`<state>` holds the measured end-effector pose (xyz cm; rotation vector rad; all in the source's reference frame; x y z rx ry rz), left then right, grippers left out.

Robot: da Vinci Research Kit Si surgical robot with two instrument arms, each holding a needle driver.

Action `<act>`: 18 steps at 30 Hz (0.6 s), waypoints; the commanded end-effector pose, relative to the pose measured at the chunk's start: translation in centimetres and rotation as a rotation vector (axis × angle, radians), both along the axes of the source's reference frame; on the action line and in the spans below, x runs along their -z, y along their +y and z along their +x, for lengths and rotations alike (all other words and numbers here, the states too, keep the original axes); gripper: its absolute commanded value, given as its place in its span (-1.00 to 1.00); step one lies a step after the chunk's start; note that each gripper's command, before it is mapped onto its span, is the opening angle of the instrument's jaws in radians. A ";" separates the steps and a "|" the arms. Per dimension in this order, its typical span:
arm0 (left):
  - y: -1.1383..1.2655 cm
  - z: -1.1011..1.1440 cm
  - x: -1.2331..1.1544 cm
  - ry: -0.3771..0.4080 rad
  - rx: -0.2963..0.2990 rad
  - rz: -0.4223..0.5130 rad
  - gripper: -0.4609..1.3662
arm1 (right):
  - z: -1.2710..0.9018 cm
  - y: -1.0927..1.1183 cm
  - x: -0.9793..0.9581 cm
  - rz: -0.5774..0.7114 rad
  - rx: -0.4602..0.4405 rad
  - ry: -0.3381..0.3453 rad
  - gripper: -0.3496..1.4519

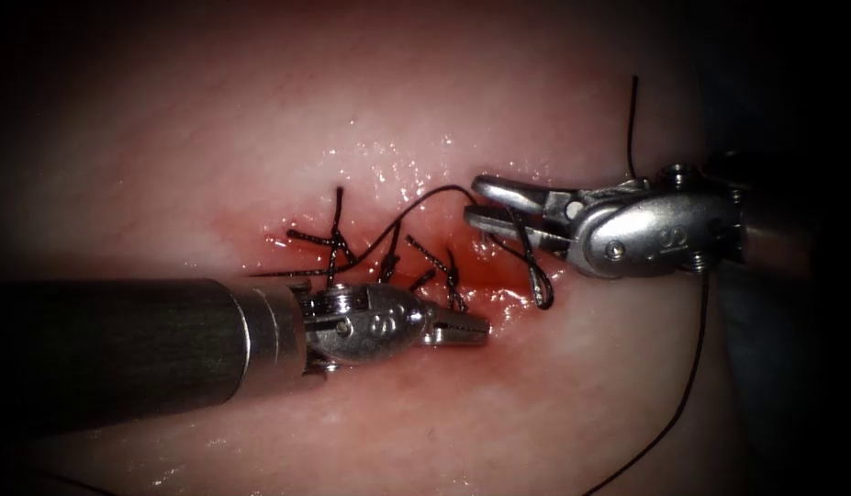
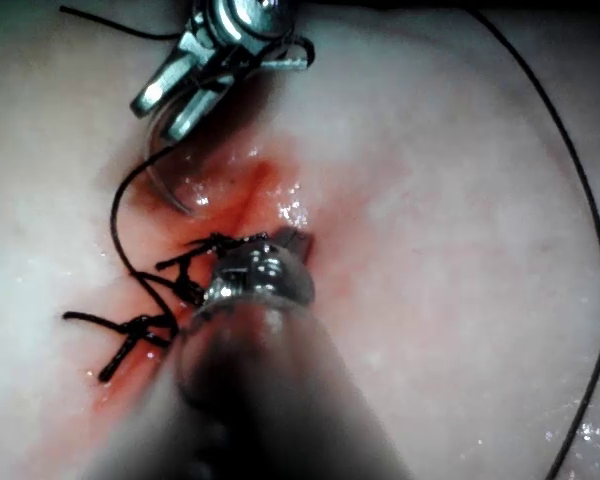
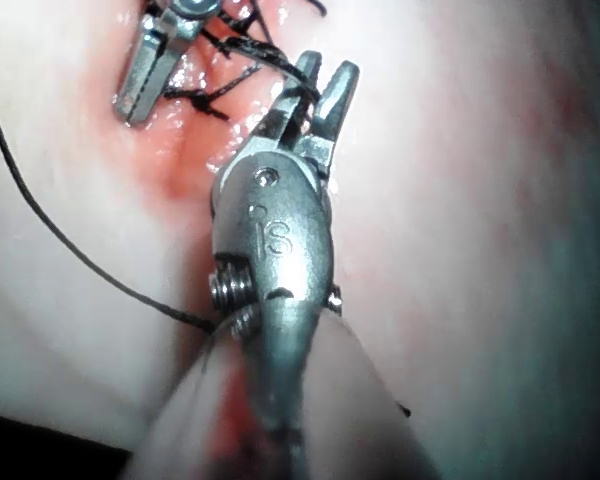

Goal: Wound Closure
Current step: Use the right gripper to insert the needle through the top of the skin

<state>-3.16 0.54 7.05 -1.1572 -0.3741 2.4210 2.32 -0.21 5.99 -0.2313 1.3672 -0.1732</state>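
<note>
1. The right tool [image 1: 471, 203], of polished steel with a rounded, stamped wrist, stands with its jaws slightly parted over the right end of the cut [image 1: 416, 266]. The dark thread [image 1: 526, 262] runs between those jaws and hangs below them in a narrow loop.
2. In the left wrist view, a thin, glassy curved needle [image 2: 170, 185] shows just under this tool's jaws, arcing down to the wet tissue; whether the jaws clamp it cannot be told.
3. The left tool [image 1: 475, 329], its jaws together and holding nothing, lies just below the cut on a dark, matte shaft.
4. Stiff, braided cut ends of thread [image 1: 338, 234] bristle from knots along the cut.
5. Red fluid [image 1: 480, 276] pools glossy in the cut; the surrounding tissue [image 1: 260, 138] is pale, smooth and moist.
</note>
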 end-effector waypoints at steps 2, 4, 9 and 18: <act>0.00 0.00 0.00 -0.005 -0.007 0.006 -0.88 | -0.01 -0.02 -0.05 0.051 0.007 -0.030 -1.00; 0.00 0.00 0.00 -0.005 -0.007 0.006 -0.88 | -0.01 -0.03 -0.10 0.057 0.019 -0.053 -1.00; 0.00 0.01 0.00 -0.004 -0.006 0.004 -0.88 | -0.02 -0.10 -0.17 0.053 0.041 -0.085 -1.00; 0.00 0.00 0.00 -0.003 -0.002 0.009 -0.88 | -0.08 -0.21 -0.20 0.045 0.084 -0.138 -1.00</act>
